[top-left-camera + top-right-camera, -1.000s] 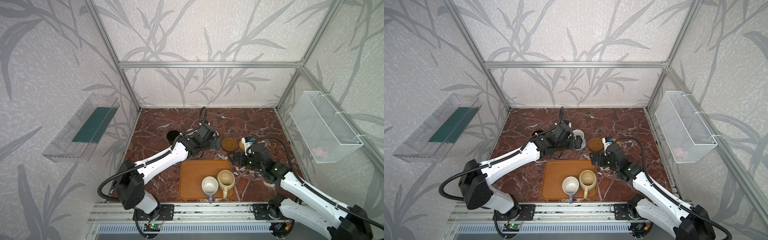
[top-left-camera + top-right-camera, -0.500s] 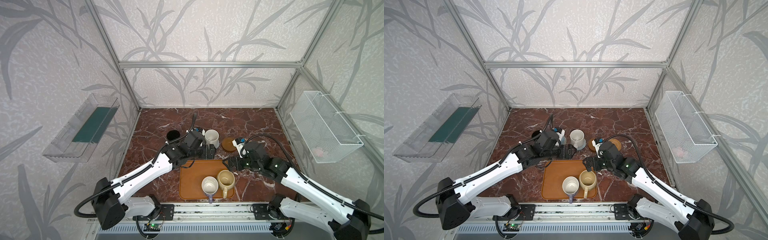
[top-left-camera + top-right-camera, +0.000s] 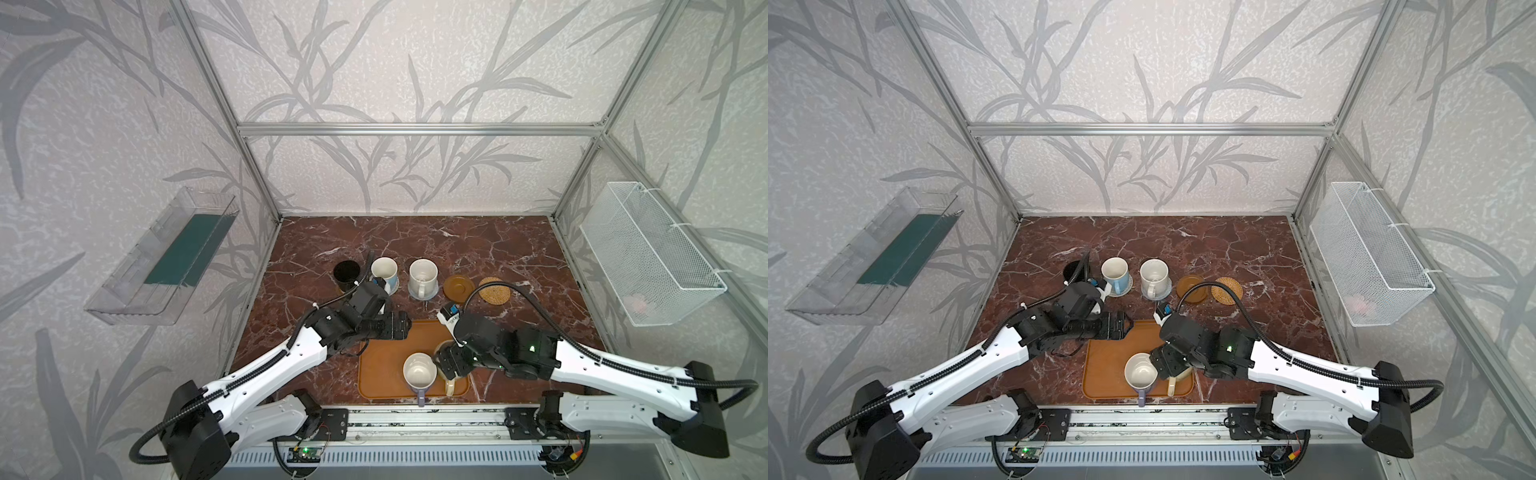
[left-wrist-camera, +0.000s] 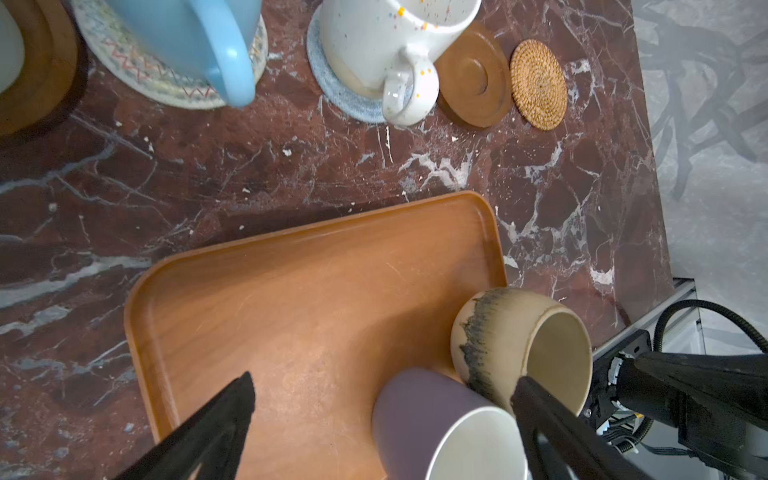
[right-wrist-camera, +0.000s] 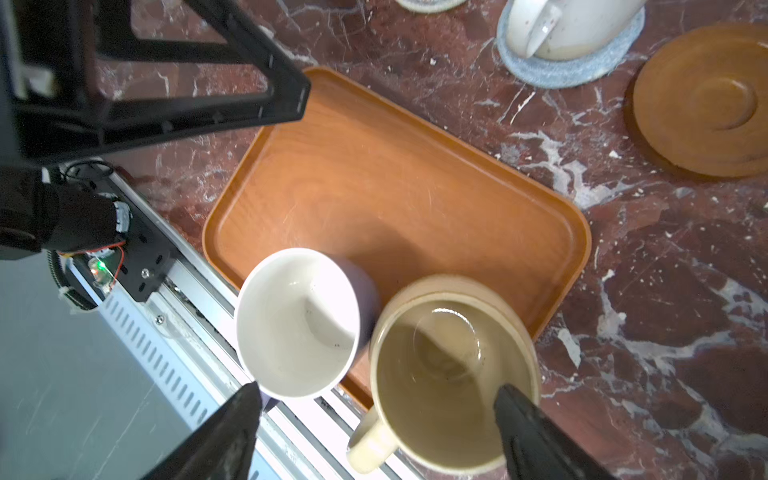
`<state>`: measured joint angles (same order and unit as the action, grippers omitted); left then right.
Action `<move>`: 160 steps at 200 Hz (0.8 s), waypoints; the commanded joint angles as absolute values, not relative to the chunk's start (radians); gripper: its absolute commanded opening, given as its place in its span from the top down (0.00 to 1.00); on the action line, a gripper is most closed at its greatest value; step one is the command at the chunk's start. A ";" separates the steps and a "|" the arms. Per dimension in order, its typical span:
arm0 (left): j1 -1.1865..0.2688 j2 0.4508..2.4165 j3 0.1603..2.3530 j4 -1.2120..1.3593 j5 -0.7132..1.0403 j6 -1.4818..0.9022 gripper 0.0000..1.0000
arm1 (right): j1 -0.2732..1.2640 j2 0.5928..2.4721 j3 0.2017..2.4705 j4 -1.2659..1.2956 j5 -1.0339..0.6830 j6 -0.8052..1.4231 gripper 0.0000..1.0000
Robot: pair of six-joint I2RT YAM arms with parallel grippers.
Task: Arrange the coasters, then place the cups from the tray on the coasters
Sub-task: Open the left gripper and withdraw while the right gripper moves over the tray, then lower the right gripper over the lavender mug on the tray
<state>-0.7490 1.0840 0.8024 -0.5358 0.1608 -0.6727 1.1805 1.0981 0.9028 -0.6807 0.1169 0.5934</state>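
Grab time for the beige mug (image 5: 453, 374), I'd say. It stands upright at the near right corner of the tray (image 5: 395, 166), which lies along the near edge of the table (image 3: 457, 245). The lavender mug (image 5: 297, 322) is right beside it, touching or nearly so. The right end effector (image 5: 379, 388) hangs just over the beige one with fingers apart and nothing clamped yet. One finger shows over the mug's inside, the other outside the rim close to the lavender mug. That gap looks tight, so I'd pinch a wall away from the neighbour to avoid knocking it. Go deep, lift straight up, then head for the empty wood coaster (image 5: 702, 99) or the rattan coaster (image 3: 493, 290) at the right end of the row. The left end effector (image 4: 383, 379) is spread wide too, empty, over the tray's bare far part, so keep it clear.
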 commanded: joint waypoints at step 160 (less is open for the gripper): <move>-0.665 0.952 0.680 -0.561 0.241 -0.724 0.04 | 1.488 1.308 0.942 -0.633 0.175 0.855 0.49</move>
